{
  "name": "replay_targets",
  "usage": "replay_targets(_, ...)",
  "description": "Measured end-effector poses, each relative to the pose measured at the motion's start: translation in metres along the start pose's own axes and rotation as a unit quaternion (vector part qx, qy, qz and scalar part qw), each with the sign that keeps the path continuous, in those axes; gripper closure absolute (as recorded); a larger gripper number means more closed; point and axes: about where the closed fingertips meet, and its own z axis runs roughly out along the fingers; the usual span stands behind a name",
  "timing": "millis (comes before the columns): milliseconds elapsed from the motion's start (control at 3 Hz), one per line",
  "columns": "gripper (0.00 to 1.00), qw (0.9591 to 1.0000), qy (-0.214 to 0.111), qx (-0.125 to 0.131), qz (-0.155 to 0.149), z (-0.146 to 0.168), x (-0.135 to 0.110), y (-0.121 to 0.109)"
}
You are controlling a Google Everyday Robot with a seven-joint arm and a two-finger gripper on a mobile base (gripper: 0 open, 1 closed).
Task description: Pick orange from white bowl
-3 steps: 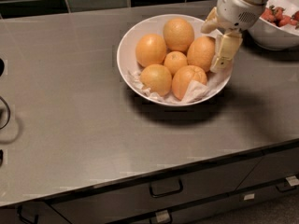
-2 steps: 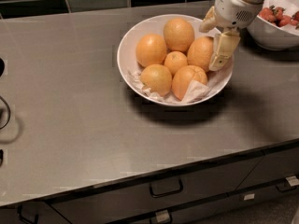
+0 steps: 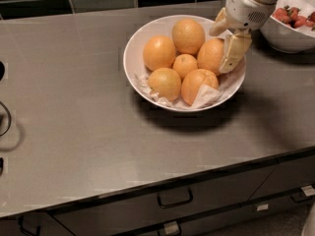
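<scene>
**Entry: desk, two bowls of fruit, arm at work**

- Desk (image 3: 74, 112): grey, with dark drawers below its front edge.
- White bowl (image 3: 131, 58): wide and shallow, lined with crumpled paper (image 3: 207, 96). It holds six oranges.
- Orange (image 3: 208, 55): we take the large, evenly coloured fruit at the bowl's right side as the one wanted. It lies in the bowl against the small orange (image 3: 185, 65) and just behind the creased orange (image 3: 198, 86).
- Tool (image 3: 222, 48): hangs over the bowl's right rim. Its fingers are apart, the long one down the orange's right flank and the short one near its upper shoulder. We cannot tell whether either pad touches the peel.
- Second bowl (image 3: 285, 37): holds strawberries at the far right and plays no part here.

**Step in hand:** we judge this to be the grasp, with the lift not yet made.

**Next move calls for:** the fingers to hold the orange firmly without nudging its neighbours. The lift should then go straight up, clear of the rim.

**Against a second ago:** the tool sits almost where it was, perhaps a shade higher. The oranges keep the same arrangement.
</scene>
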Motion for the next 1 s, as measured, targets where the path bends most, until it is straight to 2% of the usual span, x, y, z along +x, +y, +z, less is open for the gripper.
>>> replay_targets(333,0.33,1.0000,-0.002,-0.005,0.004,0.0044,0.0036,0.0019)
replay_targets(1000,0.32,0.9999,-0.003,-0.012,0.007,0.0109,0.0061,0.0047)
